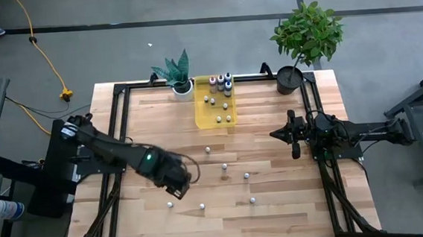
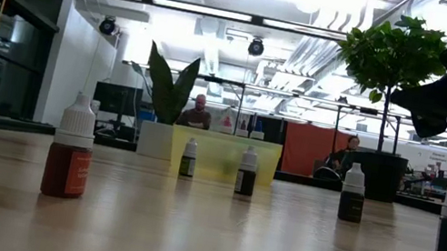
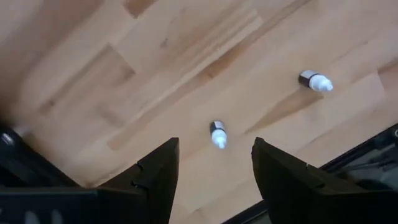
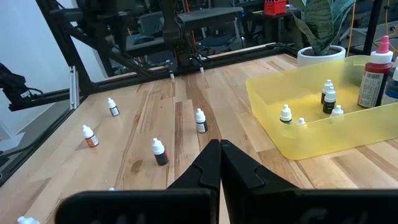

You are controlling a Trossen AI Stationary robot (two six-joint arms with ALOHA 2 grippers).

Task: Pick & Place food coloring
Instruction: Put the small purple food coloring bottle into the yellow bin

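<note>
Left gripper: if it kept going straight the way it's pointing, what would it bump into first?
Most likely the small food coloring bottle standing between the open left gripper fingers in the left wrist view, then the wooden table beneath it. How far off it is cannot be told.

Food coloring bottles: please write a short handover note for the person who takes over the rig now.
Left gripper: open, hovering above a small bottle on the front left part of the table, not yet gripping.
Right gripper: shut, empty, waiting at the right side.
Done: several bottles stand in the yellow tray.
Left: at least six loose bottles stand on the wood in front of the tray; they probably go in next, starting with the one under the left gripper.
</note>
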